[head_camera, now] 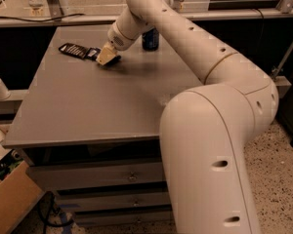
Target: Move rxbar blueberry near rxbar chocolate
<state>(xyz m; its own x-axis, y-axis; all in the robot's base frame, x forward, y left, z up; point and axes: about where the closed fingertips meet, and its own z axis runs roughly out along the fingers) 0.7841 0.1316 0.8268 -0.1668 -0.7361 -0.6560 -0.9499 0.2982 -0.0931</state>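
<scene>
The rxbar chocolate (72, 49), a flat black bar with pale text lines, lies at the table's far left. A small dark blue piece, apparently the rxbar blueberry (93, 53), shows right at its right end, mostly hidden by my gripper. My gripper (107, 57) is low over the table, touching or just above the blue bar's right end. I cannot tell whether it holds the bar.
A blue soda can (150, 39) stands at the back of the grey table (97, 106), right of the gripper and partly behind my arm. A cardboard box (10, 204) sits on the floor at the lower left. Drawers are below the tabletop.
</scene>
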